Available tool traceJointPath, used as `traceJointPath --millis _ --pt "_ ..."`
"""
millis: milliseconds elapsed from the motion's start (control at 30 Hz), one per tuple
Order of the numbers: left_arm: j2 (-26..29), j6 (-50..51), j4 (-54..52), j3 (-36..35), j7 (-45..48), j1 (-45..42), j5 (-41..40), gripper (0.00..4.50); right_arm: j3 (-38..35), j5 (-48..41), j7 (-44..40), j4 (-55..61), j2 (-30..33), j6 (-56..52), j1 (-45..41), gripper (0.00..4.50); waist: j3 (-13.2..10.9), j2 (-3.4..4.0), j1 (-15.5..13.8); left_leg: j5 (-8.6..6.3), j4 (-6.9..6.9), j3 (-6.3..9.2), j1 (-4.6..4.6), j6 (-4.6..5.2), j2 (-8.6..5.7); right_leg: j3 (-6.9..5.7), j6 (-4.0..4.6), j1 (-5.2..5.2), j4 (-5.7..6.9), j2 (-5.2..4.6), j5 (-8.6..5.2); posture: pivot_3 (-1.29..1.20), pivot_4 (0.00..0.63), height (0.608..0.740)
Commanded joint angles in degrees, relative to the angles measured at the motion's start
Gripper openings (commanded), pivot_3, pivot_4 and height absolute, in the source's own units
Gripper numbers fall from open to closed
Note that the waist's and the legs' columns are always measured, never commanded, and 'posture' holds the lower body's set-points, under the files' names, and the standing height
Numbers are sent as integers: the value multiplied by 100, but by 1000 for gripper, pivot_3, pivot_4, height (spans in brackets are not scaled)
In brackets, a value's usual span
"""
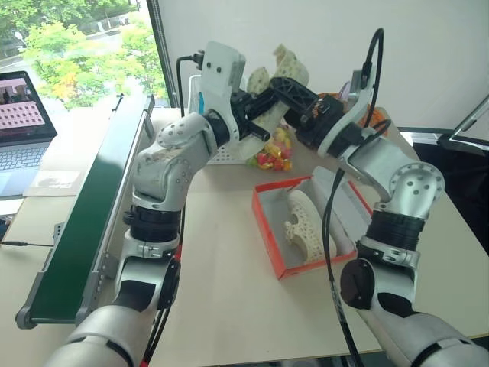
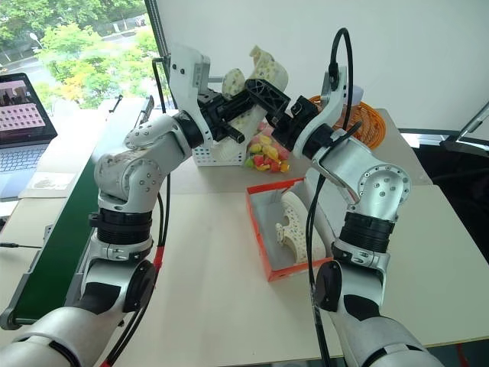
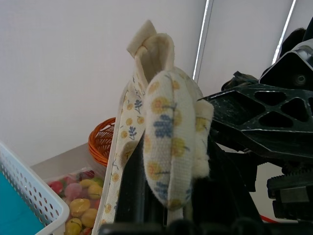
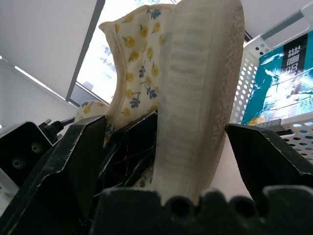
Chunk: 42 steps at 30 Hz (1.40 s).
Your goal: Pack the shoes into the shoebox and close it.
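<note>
Floral shoe (image 4: 195, 98) between right tool (image 4: 166, 147) fingers; basket's (image 4: 274, 73) teal label unreadable.

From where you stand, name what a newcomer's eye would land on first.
First, the cream floral-print shoe held up in the air, above the far side of the table, by the shut left gripper, with the open right gripper closing in around it. Next, the orange-red shoebox lying open on the table below, with the other shoe already inside.
</note>
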State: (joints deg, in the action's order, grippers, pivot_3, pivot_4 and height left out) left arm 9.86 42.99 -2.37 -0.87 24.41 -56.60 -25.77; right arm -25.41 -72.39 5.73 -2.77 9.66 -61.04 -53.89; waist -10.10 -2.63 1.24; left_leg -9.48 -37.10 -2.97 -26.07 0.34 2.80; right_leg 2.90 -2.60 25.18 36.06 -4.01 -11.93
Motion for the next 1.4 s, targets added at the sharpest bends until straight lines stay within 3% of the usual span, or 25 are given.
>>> traceJointPath --millis 33,267,400,433,600,633,733,867,933,1067,1233,1400 --pt "-56 129 -507 43 112 -242 -259 107 53 37 -74 33 60 251 -109 4500 0 0 -1 0 0 0 0 0 0 0 0 0 -1 0 0 0 150 740" --pt "-59 386 -818 66 59 -82 -366 107 59 288 -144 -152 104 566 -108 4500 0 0 -1 0 -1 1 -1 0 0 0 0 0 0 0 0 0 150 740" --pt "-102 531 -942 47 -25 -4 -384 106 30 342 -231 -187 152 674 -87 3546 0 1 -4 0 0 1 -1 0 0 0 0 0 -1 0 0 0 150 740" --pt "-112 574 -961 33 -48 5 -394 106 19 329 -221 -183 150 682 -88 3059 0 1 -5 0 0 1 -1 0 0 0 0 0 -1 0 0 0 150 740" --pt "-85 776 -1038 -62 -57 77 -501 106 57 363 -250 -151 202 684 -81 1639 -1 1 2 0 -1 2 -1 1 0 0 0 0 0 1 0 0 150 740" --pt "-75 864 -1064 -174 5 89 -647 1092 74 389 -272 -165 231 694 -94 1406 -1 1 0 0 -1 2 -1 1 0 0 0 0 0 1 0 0 150 740" --pt "124 962 -1094 -189 72 79 -669 2086 164 531 -425 -219 402 678 -150 926 -1 2 -3 0 -1 2 -2 0 -1 0 0 0 -1 0 0 0 150 740" --pt "500 1219 -1149 -182 371 86 -887 3553 546 1021 -1056 -325 1049 544 -286 861 -2 3 -11 0 -1 2 -2 0 -1 0 0 0 -1 0 0 0 150 740" --pt "692 1233 -1165 -193 483 103 -927 3608 763 1231 -1396 -431 1428 387 -372 851 -4 7 -8 0 -1 1 -2 0 -2 0 0 0 -2 0 0 0 150 740" --pt "1036 1169 -981 -330 561 130 -903 3608 1688 1533 -3001 -502 2619 -452 -518 836 -15 24 -13 0 1 1 -2 1 -2 0 -1 1 -7 1 -2 0 150 740" --pt "1215 1034 -930 -310 524 232 -768 3608 2288 1883 -4385 -828 3135 -640 -627 836 -15 24 4 0 -1 1 -1 1 0 1 1 0 -7 3 -2 0 150 740" --pt "1218 1059 -1176 -234 426 482 -723 3608 3181 2532 -5742 -1355 3187 -427 -740 836 -14 24 -2 0 -3 1 -2 1 -1 1 0 0 -6 3 -2 0 150 740"
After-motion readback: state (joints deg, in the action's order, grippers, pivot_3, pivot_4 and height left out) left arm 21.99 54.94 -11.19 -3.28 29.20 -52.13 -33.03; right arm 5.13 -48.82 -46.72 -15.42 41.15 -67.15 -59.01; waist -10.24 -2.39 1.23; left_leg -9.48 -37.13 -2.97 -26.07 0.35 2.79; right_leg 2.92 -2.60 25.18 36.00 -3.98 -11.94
